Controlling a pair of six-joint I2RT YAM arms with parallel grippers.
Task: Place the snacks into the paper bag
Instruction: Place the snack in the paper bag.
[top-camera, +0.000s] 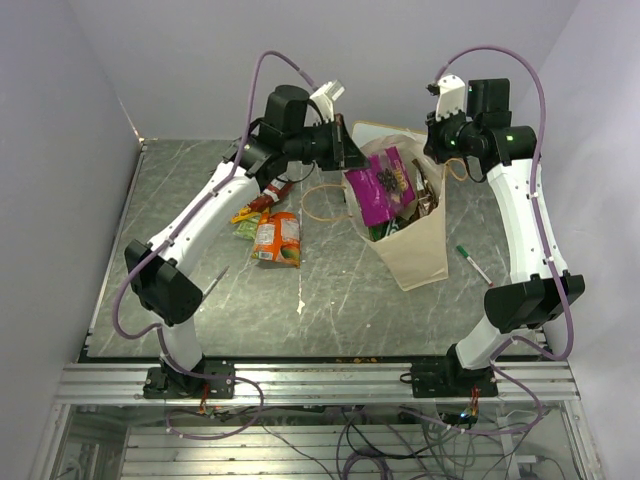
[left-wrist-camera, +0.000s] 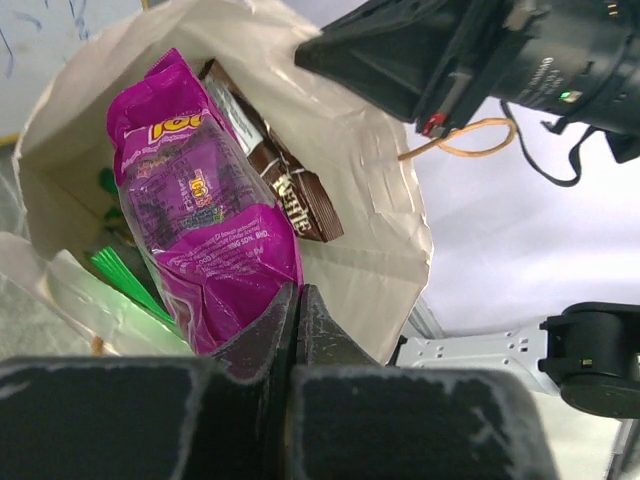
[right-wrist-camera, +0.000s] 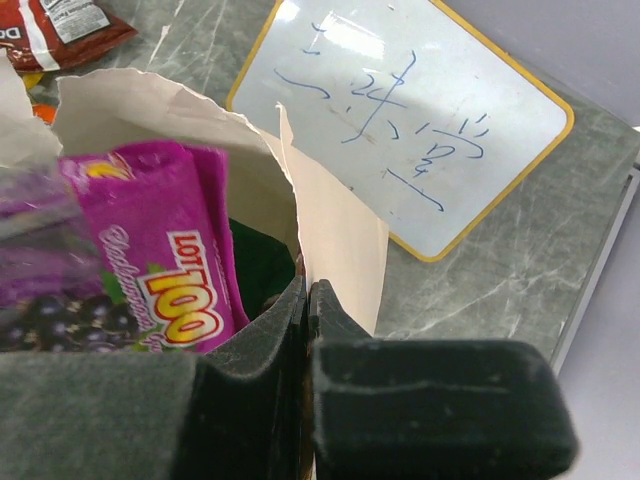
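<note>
Paper bag (top-camera: 415, 250), purple packet (top-camera: 383, 187) jutting from its mouth, right end effector (right-wrist-camera: 304, 292) clenched on bag rim, left end effector (left-wrist-camera: 297, 305) clenched on purple packet, orange packet (top-camera: 277, 238) left of bag, pen (top-camera: 473, 263) right.

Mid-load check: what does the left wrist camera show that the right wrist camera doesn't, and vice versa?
Left wrist only: a brown packet inside the paper bag, plus a cord handle. Right wrist only: a red packet on the table. Both: the purple packet in that bag.
</note>
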